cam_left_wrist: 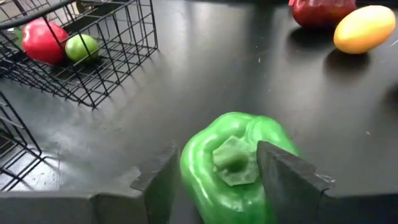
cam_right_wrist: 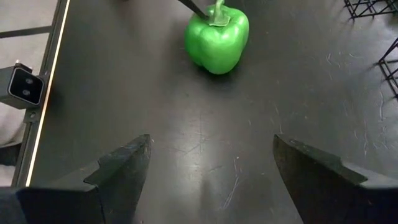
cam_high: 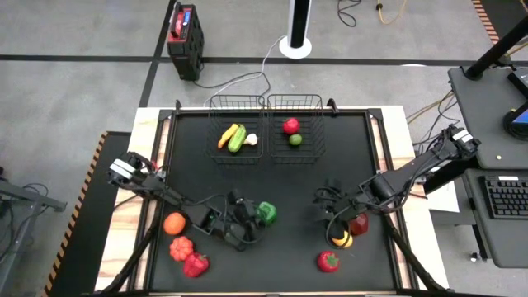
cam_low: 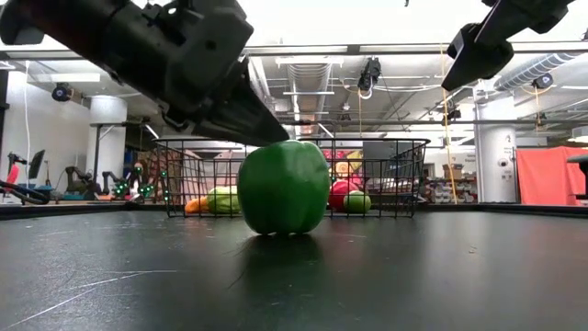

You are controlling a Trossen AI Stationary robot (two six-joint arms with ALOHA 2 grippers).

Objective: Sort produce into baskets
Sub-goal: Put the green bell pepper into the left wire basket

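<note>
A green pepper (cam_high: 266,213) stands on its base on the black mat, stem up, also in the low view (cam_low: 283,187). My left gripper (cam_left_wrist: 217,177) is open, with one finger on either side of the pepper's stem end. My right gripper (cam_right_wrist: 211,168) is open and empty above bare mat, right of the pepper. A lemon (cam_high: 341,240) and a dark red piece (cam_high: 358,224) lie just by it. The two wire baskets (cam_high: 237,124) (cam_high: 295,124) stand at the far edge. The left one holds a carrot, a cucumber and a garlic. The right one holds a red apple (cam_left_wrist: 42,40) and a lime (cam_left_wrist: 81,46). My left gripper has its fingers (cam_left_wrist: 158,180) slanting down from the table's left, on either side of the pepper's top around the stem (cam_left_wrist: 233,163). Whether they touch the pepper, I cannot tell. The pepper rests on the mat.
An orange (cam_high: 174,223), a red tomato-like piece (cam_high: 181,247) and a red pepper (cam_high: 195,264) lie at the near left under my left arm. Another red piece (cam_high: 328,261) lies near the front right. The mat's middle between the baskets and the grippers is bare.
</note>
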